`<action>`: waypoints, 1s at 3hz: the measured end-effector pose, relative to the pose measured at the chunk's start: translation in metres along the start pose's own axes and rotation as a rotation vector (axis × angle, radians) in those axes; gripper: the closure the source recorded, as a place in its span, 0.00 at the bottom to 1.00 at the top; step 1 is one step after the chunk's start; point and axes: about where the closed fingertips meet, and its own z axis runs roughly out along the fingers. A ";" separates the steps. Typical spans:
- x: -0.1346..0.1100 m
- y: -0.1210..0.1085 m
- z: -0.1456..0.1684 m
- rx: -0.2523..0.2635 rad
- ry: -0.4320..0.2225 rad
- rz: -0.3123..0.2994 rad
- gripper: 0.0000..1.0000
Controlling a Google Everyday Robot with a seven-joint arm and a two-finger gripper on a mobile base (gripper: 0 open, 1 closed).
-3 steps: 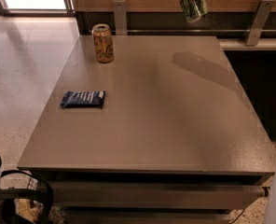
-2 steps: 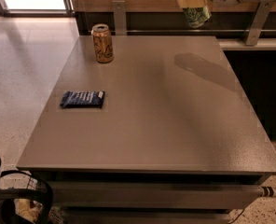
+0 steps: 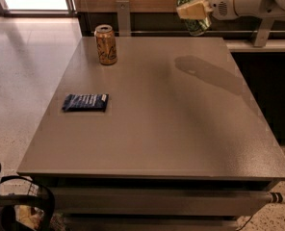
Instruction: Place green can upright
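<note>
The green can (image 3: 196,26) is dark green with pale markings and a silver top. It hangs in the air above the far right part of the grey table (image 3: 157,124), tilted slightly. My gripper (image 3: 192,9) is shut on the green can, with a pale finger across its middle. The white arm reaches in from the upper right. The can's shadow lies on the table below it.
An orange-gold can (image 3: 106,44) stands upright at the table's far left. A dark blue snack packet (image 3: 85,102) lies flat near the left edge. A wooden wall and a rail run behind the table. A black curved frame stands at the lower left.
The arm has moved a little to the left and down with the green can in the gripper. The orange-gold can and the packet have not moved.
</note>
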 end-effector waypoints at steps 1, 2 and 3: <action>0.004 0.005 0.013 -0.023 -0.040 0.048 1.00; 0.003 0.014 0.018 -0.025 -0.097 0.093 1.00; 0.005 0.036 0.025 -0.024 -0.146 0.123 1.00</action>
